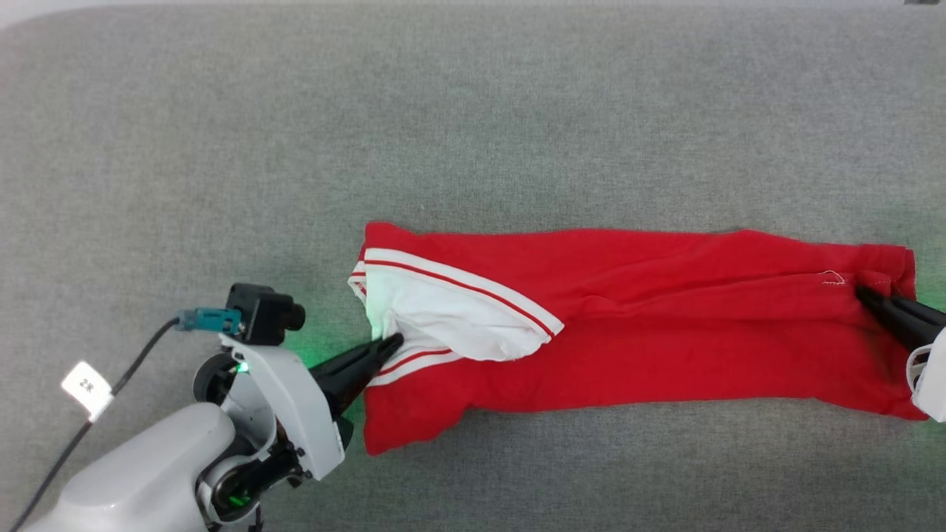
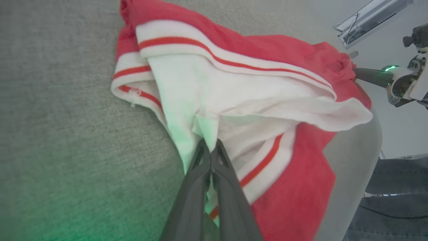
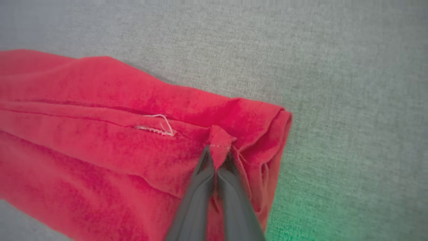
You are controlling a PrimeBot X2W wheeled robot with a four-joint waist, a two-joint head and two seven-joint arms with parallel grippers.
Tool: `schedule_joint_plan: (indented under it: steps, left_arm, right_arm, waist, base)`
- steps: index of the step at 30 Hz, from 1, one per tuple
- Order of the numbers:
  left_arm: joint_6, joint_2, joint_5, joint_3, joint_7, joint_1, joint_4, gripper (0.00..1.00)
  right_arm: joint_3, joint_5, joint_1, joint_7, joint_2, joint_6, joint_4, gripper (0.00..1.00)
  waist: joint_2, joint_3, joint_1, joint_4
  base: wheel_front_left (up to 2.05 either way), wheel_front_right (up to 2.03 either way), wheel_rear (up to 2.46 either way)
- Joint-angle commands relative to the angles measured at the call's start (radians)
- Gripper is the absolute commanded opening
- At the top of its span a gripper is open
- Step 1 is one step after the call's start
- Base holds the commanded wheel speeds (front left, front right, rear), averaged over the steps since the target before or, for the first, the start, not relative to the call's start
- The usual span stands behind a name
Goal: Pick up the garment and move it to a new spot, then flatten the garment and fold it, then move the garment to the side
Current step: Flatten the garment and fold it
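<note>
Firmly shut, the left hand (image 1: 393,342) is pinched on a fold of the white sleeve (image 2: 200,90), and the right hand (image 1: 863,292) is clamped likewise on a tuck of the red hem (image 3: 219,137). Between them the garment (image 1: 665,332) is laid as a long folded band on the grey cloth top (image 1: 443,111). Being soft, light and limp, it may be expected to sag and shed layers unless its ends are gripped through the full thickness.

A: Surface?
B: Grey woven cloth top (image 1: 473,111), flat, green-lit in patches.
A: On it?
B: One red garment (image 1: 665,332), folded into a long band lying crosswise, white striped sleeve (image 1: 451,318) uppermost at its left end.
</note>
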Motion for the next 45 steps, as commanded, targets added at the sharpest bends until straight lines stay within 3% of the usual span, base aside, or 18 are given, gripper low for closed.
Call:
schedule_joint_plan:
  steps: [1, 5, 9, 14, 19, 30, 40, 42, 43, 44, 45]
  left_arm:
    - [0.001, -0.004, 0.008, 0.005, -0.031, 0.010, -0.002, 1.00]
    - [0.001, -0.016, 0.034, 0.026, -0.145, 0.050, -0.006, 1.00]
    - [0.029, -0.040, 0.072, 0.081, -0.211, 0.098, -0.020, 1.00]
    - [0.042, -0.119, 0.152, 0.254, -0.220, 0.200, -0.058, 1.00]
    - [0.031, -0.217, 0.276, 0.426, -0.219, 0.304, -0.084, 1.00]
    - [0.015, -0.436, 0.675, 0.763, -0.219, 0.489, -0.027, 1.00]
    - [0.004, -0.541, 1.010, 0.984, -0.219, 0.560, -0.060, 1.00]
    - [0.003, -0.555, 1.058, 1.011, -0.219, 0.572, -0.073, 1.00]
    - [0.002, -0.558, 1.086, 1.020, -0.219, 0.575, -0.081, 1.00]
    - [0.001, -0.564, 1.101, 1.029, -0.219, 0.580, -0.086, 1.00]
    - [0.000, -0.572, 1.114, 1.041, -0.219, 0.586, -0.090, 1.00]
  right_arm:
    - [0.007, 0.004, 0.008, -0.010, 0.001, -0.002, -0.018, 1.00]
    - [0.003, 0.035, 0.039, -0.026, -0.049, -0.002, -0.068, 1.00]
    - [-0.029, 0.086, 0.085, -0.046, -0.112, -0.002, -0.083, 1.00]
    - [-0.066, 0.174, 0.147, -0.027, -0.177, -0.002, -0.074, 1.00]
    - [-0.067, 0.234, 0.188, 0.029, -0.197, -0.002, -0.034, 1.00]
    - [-0.029, 0.254, 0.166, 0.179, -0.131, -0.001, 0.037, 1.00]
    - [-0.008, 0.202, 0.117, 0.226, -0.046, -0.001, 0.090, 1.00]
    - [-0.008, 0.198, 0.112, 0.232, -0.034, -0.001, 0.102, 0.38]
    - [-0.008, 0.197, 0.111, 0.234, -0.027, -0.001, 0.105, 0.29]
    - [-0.011, 0.196, 0.108, 0.232, -0.023, -0.001, 0.113, 0.00]
    - [-0.013, 0.194, 0.104, 0.231, -0.020, -0.001, 0.116, 0.00]
  waist:
    - [0.0000, -0.018, 0.0000, 0.001]
    - [0.0000, -0.048, 0.0000, 0.014]
    - [0.0000, -0.070, 0.0000, 0.048]
    - [0.0000, -0.081, 0.0000, 0.101]
    - [0.0000, -0.087, 0.0000, 0.141]
    - [0.0000, -0.089, 0.0000, 0.187]
    - [0.0000, -0.092, 0.0000, 0.155]
    - [0.0000, -0.092, 0.0000, 0.145]
    - [0.0000, -0.092, 0.0000, 0.140]
    - [0.0000, -0.092, 0.0000, 0.135]
    - [0.0000, -0.090, 0.0000, 0.129]
  base:
    - [0.00, 0.00, 0.00]
    - [0.00, 0.00, 0.00]
    - [0.00, 0.00, 0.00]
    - [0.00, 0.00, 0.00]
    - [0.00, 0.00, 0.00]
    - [0.00, 0.00, 0.00]
    - [0.00, 0.00, 0.00]
    - [0.00, 0.00, 0.00]
    - [0.00, 0.00, 0.00]
    - [0.00, 0.00, 0.00]
    - [0.00, 0.00, 0.00]
